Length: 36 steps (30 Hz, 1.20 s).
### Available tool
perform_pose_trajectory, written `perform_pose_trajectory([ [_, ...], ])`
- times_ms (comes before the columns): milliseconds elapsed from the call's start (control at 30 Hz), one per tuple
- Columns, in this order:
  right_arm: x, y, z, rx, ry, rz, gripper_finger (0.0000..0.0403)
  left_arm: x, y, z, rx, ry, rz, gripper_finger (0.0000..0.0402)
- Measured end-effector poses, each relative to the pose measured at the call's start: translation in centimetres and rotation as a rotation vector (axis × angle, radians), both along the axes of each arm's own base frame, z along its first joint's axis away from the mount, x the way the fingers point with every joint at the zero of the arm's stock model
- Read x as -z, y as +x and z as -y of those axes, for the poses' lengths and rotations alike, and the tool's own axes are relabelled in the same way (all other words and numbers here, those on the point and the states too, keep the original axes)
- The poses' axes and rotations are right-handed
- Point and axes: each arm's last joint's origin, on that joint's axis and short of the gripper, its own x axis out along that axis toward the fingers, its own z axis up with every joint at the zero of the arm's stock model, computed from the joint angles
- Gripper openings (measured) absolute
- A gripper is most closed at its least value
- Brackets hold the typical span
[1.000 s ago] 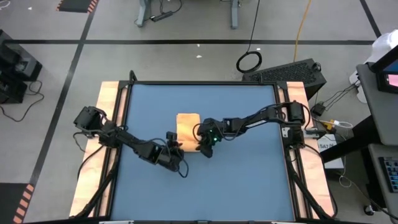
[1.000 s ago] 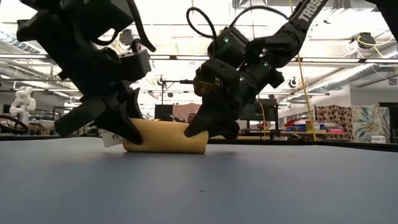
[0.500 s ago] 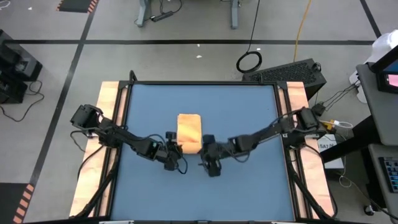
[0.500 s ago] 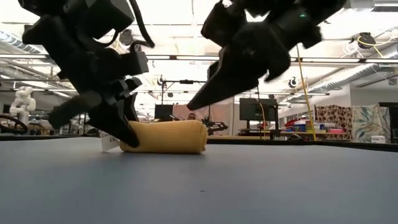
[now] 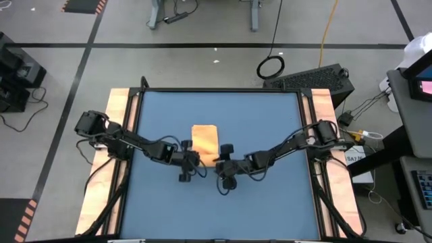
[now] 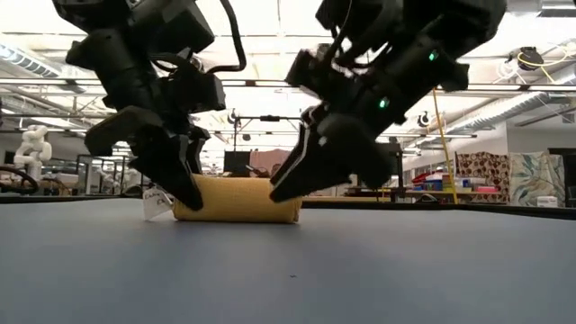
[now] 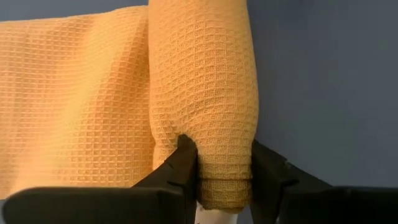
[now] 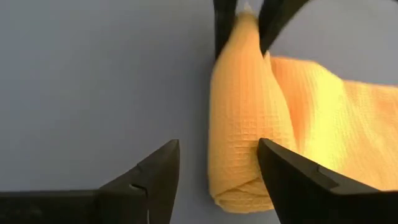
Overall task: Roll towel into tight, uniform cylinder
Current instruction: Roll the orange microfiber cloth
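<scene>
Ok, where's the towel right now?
High view: the towel lies mid-table, its rolled end nearest both arms, pinched by the left tool, with the open right tool at the other end.

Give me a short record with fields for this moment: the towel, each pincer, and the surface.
towel: orange-yellow waffle cloth, partly rolled; the rolled part lies beside a flat unrolled part
left pincer: shut on one end of the roll
right pincer: open at the roll's other end, one finger over the cloth, not gripping it
surface: blue table
tag: small white tag at the roll's left-pincer end
</scene>
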Motion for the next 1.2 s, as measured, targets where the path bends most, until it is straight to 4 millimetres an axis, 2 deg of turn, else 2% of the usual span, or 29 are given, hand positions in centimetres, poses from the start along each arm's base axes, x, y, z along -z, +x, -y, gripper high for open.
perform_pose_trajectory([
  [200, 1.2, 0.5, 0.7, 0.021, -0.041, -0.003, 0.0216, 0.0, 0.2, -0.6, -0.01, -0.042, -0.003, 0.01],
  [500, 1.2, 0.7, 1.6, 0.021, -0.108, -0.007, 0.0243, 0.0, 0.2, -0.7, -0.016, -0.047, -0.001, 0.01],
  [700, 1.5, 0.9, 2.9, 0.052, -0.049, -0.021, 0.0243, 0.0, 0.3, -0.7, -0.011, -0.043, 0.005, 0.01],
  [933, 1.8, 0.9, 5.2, 0.07, 0.152, -0.075, 0.0192, -0.1, 0.4, -0.8, -0.043, 0.026, 0.029, 0.011],
  [1200, 2.0, 0.7, 6.1, 0.115, 0.328, -0.123, 0.0141, -0.2, 0.5, -1.2, -0.083, 0.163, 0.071, 0.0189],
])
